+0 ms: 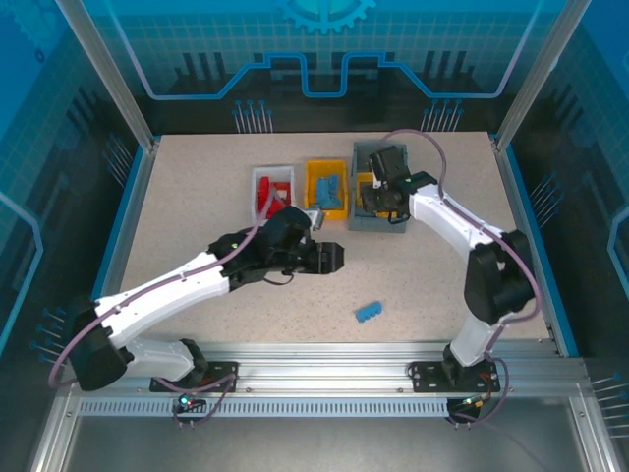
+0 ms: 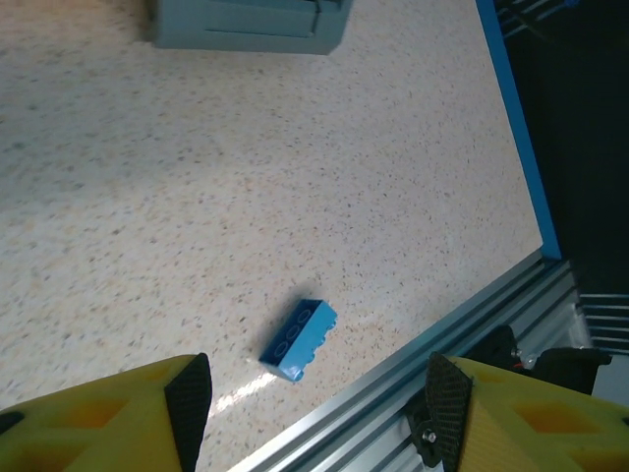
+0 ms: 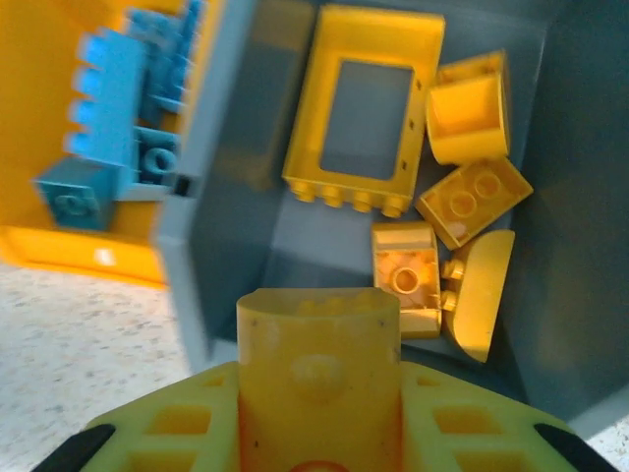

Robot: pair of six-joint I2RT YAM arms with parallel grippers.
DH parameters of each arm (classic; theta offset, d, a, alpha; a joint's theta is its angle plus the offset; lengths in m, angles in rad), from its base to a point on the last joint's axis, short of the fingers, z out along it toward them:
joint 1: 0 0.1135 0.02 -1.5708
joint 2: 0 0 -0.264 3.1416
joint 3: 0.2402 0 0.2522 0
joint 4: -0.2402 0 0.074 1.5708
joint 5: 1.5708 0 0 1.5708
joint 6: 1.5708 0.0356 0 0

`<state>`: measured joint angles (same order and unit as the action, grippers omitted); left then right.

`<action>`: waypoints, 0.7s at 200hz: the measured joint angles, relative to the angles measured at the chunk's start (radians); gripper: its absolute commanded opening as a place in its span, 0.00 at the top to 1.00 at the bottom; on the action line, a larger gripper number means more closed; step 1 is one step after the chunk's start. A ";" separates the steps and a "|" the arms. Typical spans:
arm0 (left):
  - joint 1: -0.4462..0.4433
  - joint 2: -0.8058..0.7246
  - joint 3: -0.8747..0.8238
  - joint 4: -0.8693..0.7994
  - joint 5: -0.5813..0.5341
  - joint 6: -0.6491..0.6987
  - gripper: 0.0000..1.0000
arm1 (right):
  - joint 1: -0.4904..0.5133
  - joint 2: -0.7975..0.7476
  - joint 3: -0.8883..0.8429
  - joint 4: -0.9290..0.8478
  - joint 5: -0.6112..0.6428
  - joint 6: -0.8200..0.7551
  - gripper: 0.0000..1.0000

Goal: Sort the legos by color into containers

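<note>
- Left jaws are found open and empty above the speckled table; a small blue plastic brick lies on it at their five o'clock.
- Right jaws are closed on a yellow plastic brick over the dark grey rectangular bin, in which other yellow bricks are seen.

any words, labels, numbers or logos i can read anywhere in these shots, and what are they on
No readable text anywhere.
The gear emblem on the back panel is a picture only, with no letters.
Studs on the blue brick and on the yellow bricks in the dark grey bin: any marks are too small or blurred to read.
</note>
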<state>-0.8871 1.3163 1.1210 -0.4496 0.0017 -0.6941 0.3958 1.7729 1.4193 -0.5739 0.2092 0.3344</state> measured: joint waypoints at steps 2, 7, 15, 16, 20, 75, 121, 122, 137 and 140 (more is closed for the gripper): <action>-0.006 0.007 0.004 0.002 -0.006 0.004 0.36 | -0.003 0.011 0.008 -0.004 0.000 0.002 0.74; -0.019 0.022 0.011 0.011 -0.014 0.014 0.36 | -0.010 0.036 0.024 -0.014 0.000 0.008 0.74; -0.038 0.042 0.023 0.021 -0.027 0.024 0.36 | -0.019 0.072 0.049 -0.031 0.000 0.016 0.74; -0.040 0.043 0.023 0.022 -0.029 0.025 0.36 | -0.019 0.075 0.051 -0.032 0.000 0.016 0.74; -0.049 0.053 0.027 0.028 -0.035 0.031 0.36 | -0.023 0.089 0.061 -0.037 0.000 0.020 0.74; -0.131 0.100 0.034 0.043 -0.092 0.076 0.35 | -0.039 0.212 0.142 -0.089 0.000 0.053 0.72; -0.181 0.100 0.035 0.043 -0.175 0.096 0.35 | -0.041 0.248 0.148 -0.106 0.001 0.067 0.62; -0.182 0.100 0.035 0.043 -0.179 0.097 0.35 | -0.041 0.248 0.148 -0.107 0.001 0.066 0.62; -0.211 0.099 0.037 0.043 -0.239 0.100 0.35 | -0.043 0.253 0.151 -0.114 0.001 0.069 0.59; -0.217 0.098 0.037 0.043 -0.253 0.101 0.34 | -0.043 0.253 0.152 -0.116 0.001 0.070 0.59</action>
<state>-1.1042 1.4147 1.1576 -0.4061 -0.2508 -0.5934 0.3527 2.0258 1.5715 -0.6899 0.2104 0.4046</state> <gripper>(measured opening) 0.650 0.397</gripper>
